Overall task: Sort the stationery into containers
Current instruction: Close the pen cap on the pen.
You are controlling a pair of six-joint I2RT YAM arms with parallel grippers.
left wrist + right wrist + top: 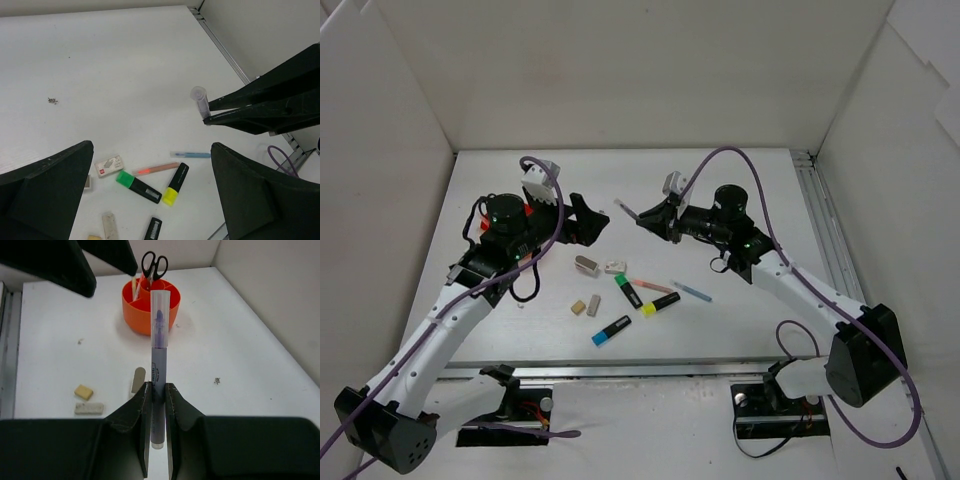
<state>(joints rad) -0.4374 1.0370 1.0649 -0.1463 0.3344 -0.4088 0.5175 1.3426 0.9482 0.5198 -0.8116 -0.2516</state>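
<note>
My right gripper (158,387) is shut on a thin lilac-grey pen (159,347) and holds it above the table, capped end pointing at the orange-red holder (150,310). Black-handled scissors (154,264) stand in the holder. In the top view the holder (528,210) is mostly hidden under my left arm. My left gripper (586,220) is open and empty, hovering between the holder and the held pen (625,208). Below it lie the green highlighter (139,186), yellow highlighter (176,183), pink pen (155,168) and blue pen (190,155).
A blue-ended highlighter (611,330), two small beige erasers (586,305), a grey-white piece (587,264) and a small white box (108,165) lie mid-table. White walls close in the left, back and right. A metal rail (825,235) runs along the right edge.
</note>
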